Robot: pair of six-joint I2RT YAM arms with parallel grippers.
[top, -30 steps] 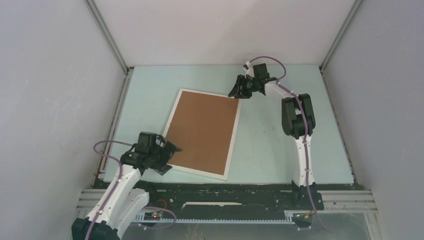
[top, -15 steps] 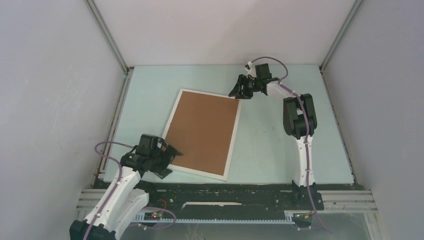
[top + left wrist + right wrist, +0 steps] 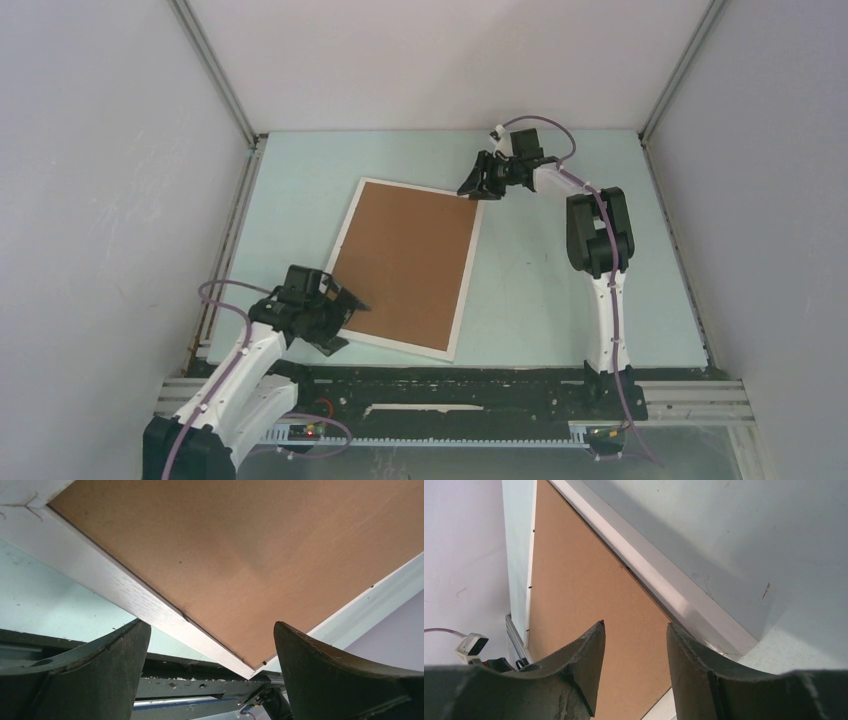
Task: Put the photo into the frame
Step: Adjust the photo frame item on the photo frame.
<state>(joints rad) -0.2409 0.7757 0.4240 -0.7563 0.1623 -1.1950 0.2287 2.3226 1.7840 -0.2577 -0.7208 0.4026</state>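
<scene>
The frame [image 3: 465, 290] lies flat and slanted in the middle of the table, its thin white rim around a brown backing board [image 3: 405, 262]. The photo is hidden. My left gripper [image 3: 345, 320] stands wide open at the frame's near left corner. In the left wrist view the rim [image 3: 130, 592] and board [image 3: 240, 560] run just above the left gripper [image 3: 211, 625], with nothing between its fingers. My right gripper [image 3: 478, 190] hovers open at the far right corner. In the right wrist view the right gripper [image 3: 635, 624] has the board [image 3: 584, 590] behind its gap and the rim [image 3: 664, 580] alongside.
The pale green table [image 3: 540, 300] is boxed in by grey walls on the left, right and back. A black mounting rail [image 3: 450, 385] runs along the near edge, just past the frame's near corner.
My left gripper has crept a little right and nearer, staying by the frame's near left corner. The right gripper has barely shifted. The frame has not moved.
</scene>
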